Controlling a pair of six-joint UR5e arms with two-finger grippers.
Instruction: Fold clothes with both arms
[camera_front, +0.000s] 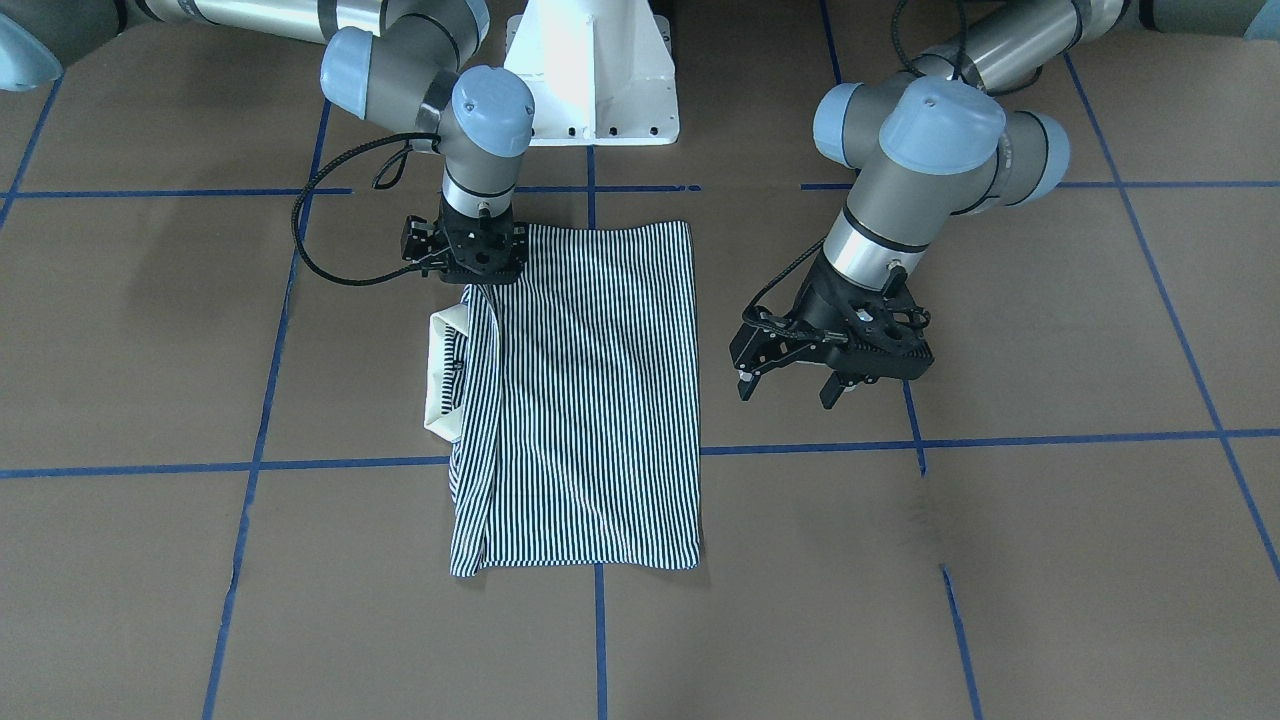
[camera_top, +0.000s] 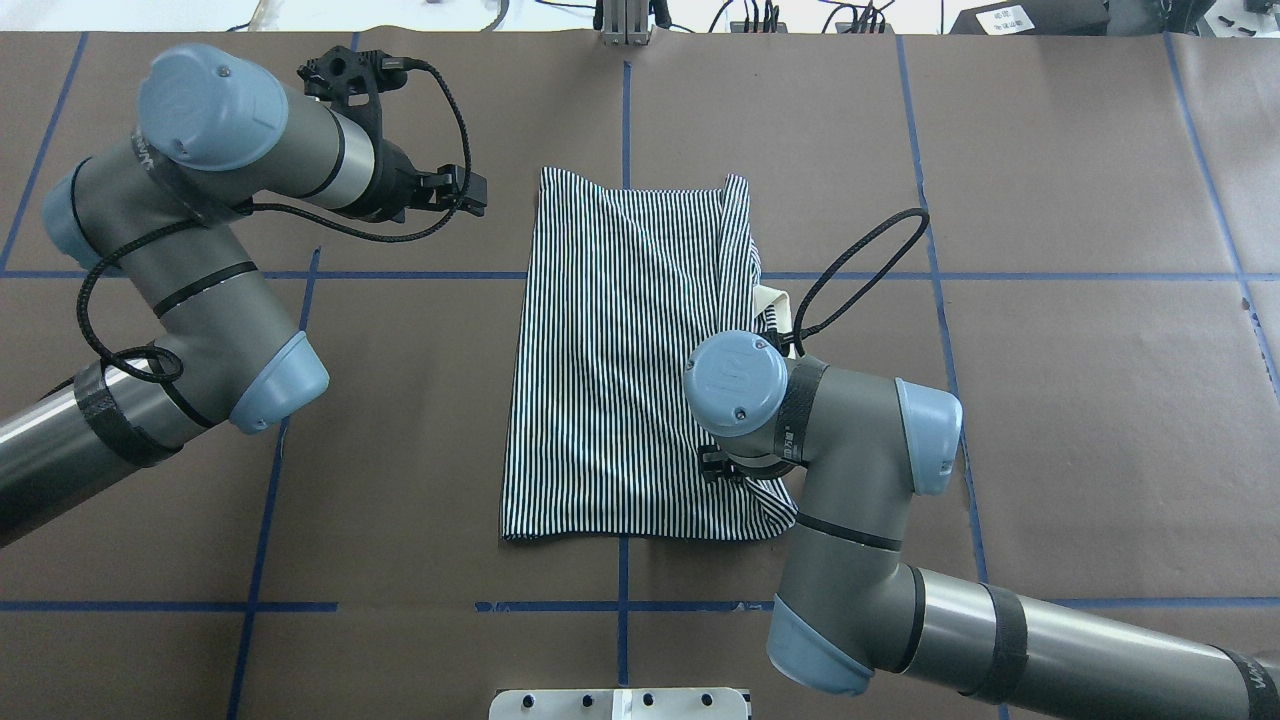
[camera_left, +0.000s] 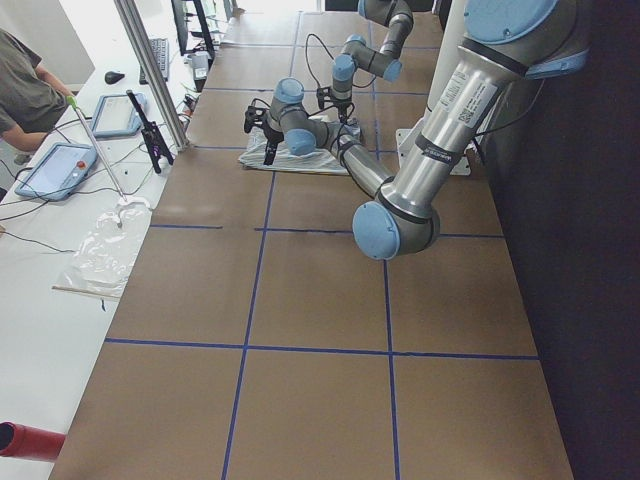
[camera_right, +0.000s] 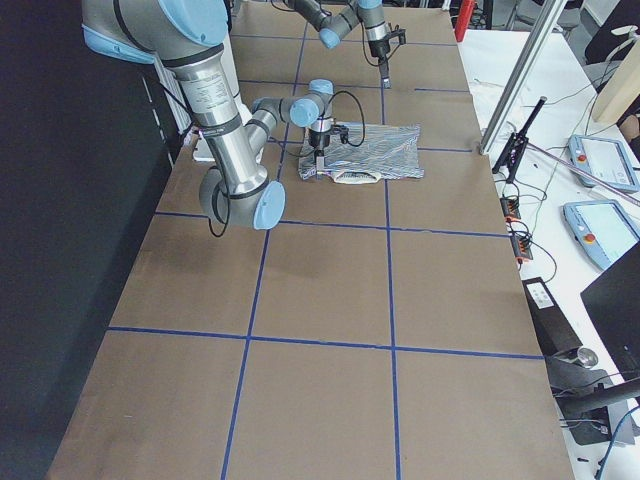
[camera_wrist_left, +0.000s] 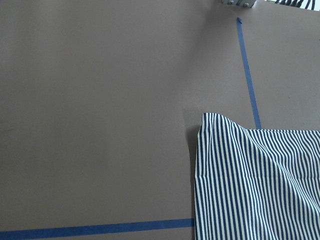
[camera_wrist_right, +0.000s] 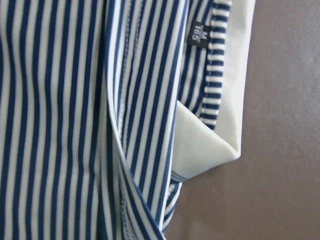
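Brown table (camera_front: 1000, 560) with folded navy-and-white striped polo shirt (camera_front: 590, 400) centred; black right gripper (camera_front: 478, 278) at its upper-left corner, closure indiscernible; black left gripper (camera_front: 787, 393) spread, centre-right.

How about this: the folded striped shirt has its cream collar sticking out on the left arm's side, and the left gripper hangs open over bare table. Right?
Not quite. The front-facing view shows the cream collar of the shirt sticking out on the side of the right arm, by the right gripper. The rest holds: the left gripper hangs open over bare table.
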